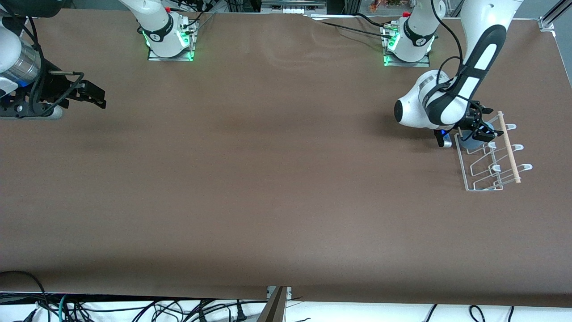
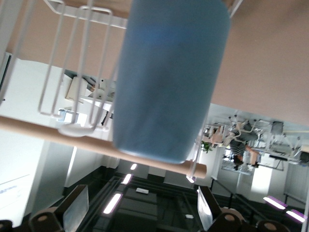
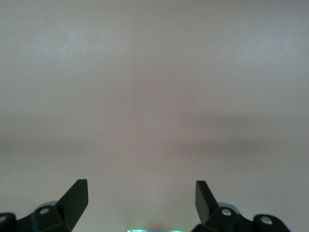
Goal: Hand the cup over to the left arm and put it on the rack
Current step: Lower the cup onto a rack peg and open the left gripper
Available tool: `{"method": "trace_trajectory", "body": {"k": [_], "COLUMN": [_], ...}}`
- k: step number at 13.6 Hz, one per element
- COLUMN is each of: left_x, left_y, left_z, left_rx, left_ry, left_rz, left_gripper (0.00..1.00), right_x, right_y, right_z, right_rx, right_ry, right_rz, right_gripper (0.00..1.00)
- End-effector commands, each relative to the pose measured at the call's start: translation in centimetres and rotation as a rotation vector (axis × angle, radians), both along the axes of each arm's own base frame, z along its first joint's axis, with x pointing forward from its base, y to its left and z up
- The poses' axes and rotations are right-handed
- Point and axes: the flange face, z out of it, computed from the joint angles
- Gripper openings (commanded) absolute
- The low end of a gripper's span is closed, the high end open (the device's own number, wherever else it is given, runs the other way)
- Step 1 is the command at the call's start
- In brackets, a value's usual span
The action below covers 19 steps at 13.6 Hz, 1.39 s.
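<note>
Left wrist view: cup (image 2: pixel 169 82) just clear of spread left gripper (image 2: pixel 140 212), against rack (image 2: pixel 72 72).

The cup (image 1: pixel 470 142) is a small plain light-blue tumbler, tapered, no handle. It sits in the rack (image 1: pixel 491 156), at the rack's end closest to the arm bases, partly hidden under the left arm (image 1: pixel 451 96). In the left wrist view the cup (image 2: pixel 169 82) lies against the wire loops with the dowel (image 2: pixel 53 133) crossing by its end. The rack is white wire with looped slots, hooks and one light wooden dowel, and stands on the table toward the left arm's end.
</note>
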Motion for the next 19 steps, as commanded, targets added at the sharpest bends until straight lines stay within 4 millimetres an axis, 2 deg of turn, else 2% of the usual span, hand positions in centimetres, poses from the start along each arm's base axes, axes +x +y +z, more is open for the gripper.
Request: {"method": "trace_trajectory", "body": {"k": [1, 3, 6, 8, 11, 14, 17, 19], "left_x": [2.5, 4.1, 7.6, 9.1, 11.3, 12.6, 12.9, 12.6], "left_y": [-2.3, -5.9, -8.4, -9.6, -10.0, -10.5, -8.6, -7.3], "left_z": [3.4, 6.4, 12.2, 15.3, 20.1, 26.0, 31.8, 33.1], "left_rx": [-0.1, -0.232, -0.471, -0.612, -0.791, -0.886, -1.088, -1.196], "left_ry": [-0.088, -0.144, -0.248, -0.293, -0.376, -0.496, -0.675, -0.725], "left_rz": [0.086, 0.188, 0.393, 0.5, 0.642, 0.631, 0.67, 0.756], "left_gripper": [1.0, 1.0, 1.0, 1.0, 1.0, 1.0, 1.0, 1.0], "right_x": [0.0, 0.2, 0.3, 0.3, 0.6, 1.1, 1.1, 1.4], "right_y": [-0.1, -0.2, 0.2, 0.5, 0.5, 0.6, 0.5, 0.2], "right_z": [0.1, -0.3, -0.6, -0.7, -0.7, -0.6, -0.7, -1.1], "right_rx": [0.002, 0.003, 0.003, 0.003, 0.0, 0.002, 0.002, 0.002], "right_ry": [0.01, 0.018, 0.021, 0.024, 0.021, 0.018, 0.02, 0.021], "right_rz": [0.009, 0.006, 0.012, 0.018, 0.022, 0.021, 0.017, 0.011], "right_gripper": [0.98, 0.98, 0.98, 0.99, 0.99, 0.99, 0.99, 0.99]}}
